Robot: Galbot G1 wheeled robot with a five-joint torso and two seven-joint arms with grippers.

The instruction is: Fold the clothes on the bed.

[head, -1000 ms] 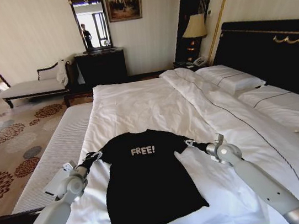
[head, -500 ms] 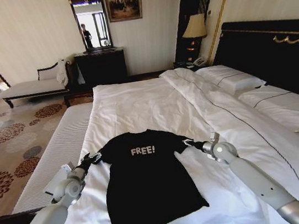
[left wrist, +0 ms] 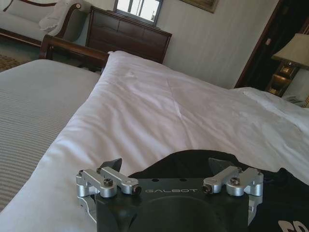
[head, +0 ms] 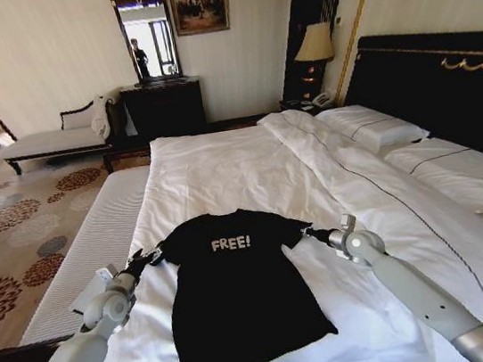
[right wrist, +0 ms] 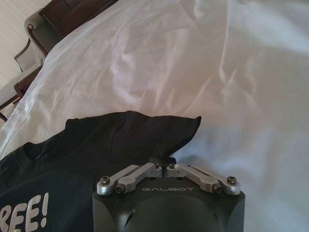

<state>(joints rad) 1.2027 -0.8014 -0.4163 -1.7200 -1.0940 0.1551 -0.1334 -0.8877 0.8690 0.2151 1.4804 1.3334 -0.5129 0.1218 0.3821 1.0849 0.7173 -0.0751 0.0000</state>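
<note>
Grippers flank the black T-shirt (head: 238,285) spread flat on the bed (head: 222,170): the right gripper (right wrist: 165,163) pinches the sleeve hem just ahead of it, the left gripper (left wrist: 166,166) stands spread over the other sleeve.

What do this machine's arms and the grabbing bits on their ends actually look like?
Both arms are smooth, pale grey tubes with rounded silver joints near the wrist. Each narrows to a dark end effector: the left end effector and the right end effector. Up close, each end effector has a black block-like body printed "GALBOT", silver metal linkage bars fastened with small dark screws, and black fingertips.
</note>
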